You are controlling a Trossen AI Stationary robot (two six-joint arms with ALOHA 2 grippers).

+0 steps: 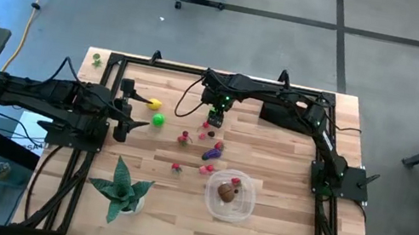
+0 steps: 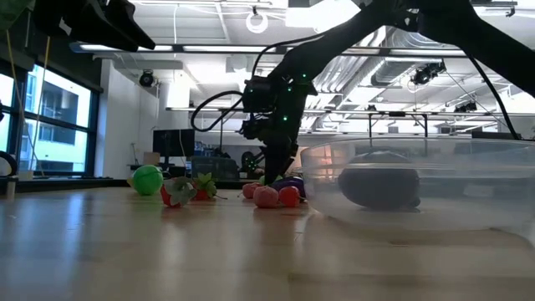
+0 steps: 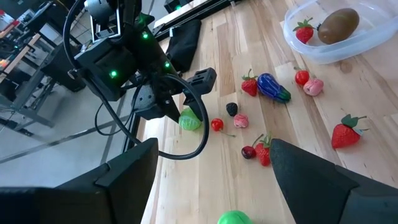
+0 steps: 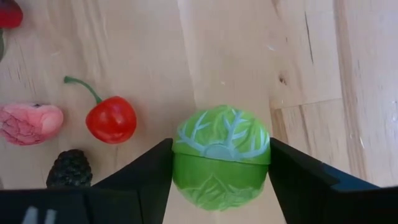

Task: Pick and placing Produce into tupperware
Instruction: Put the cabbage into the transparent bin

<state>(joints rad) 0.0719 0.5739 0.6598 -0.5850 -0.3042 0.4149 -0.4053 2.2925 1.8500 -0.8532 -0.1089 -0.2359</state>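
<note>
In the low view, the tupperware (image 2: 435, 188) was cut off by the right edge, and the brown piece (image 2: 380, 186) inside was blurred behind its wall. In the right wrist view, a red piece (image 4: 9, 12) was cropped at the corner. In the high view, the small pink pieces (image 1: 208, 137) were too small to be identified.
</note>
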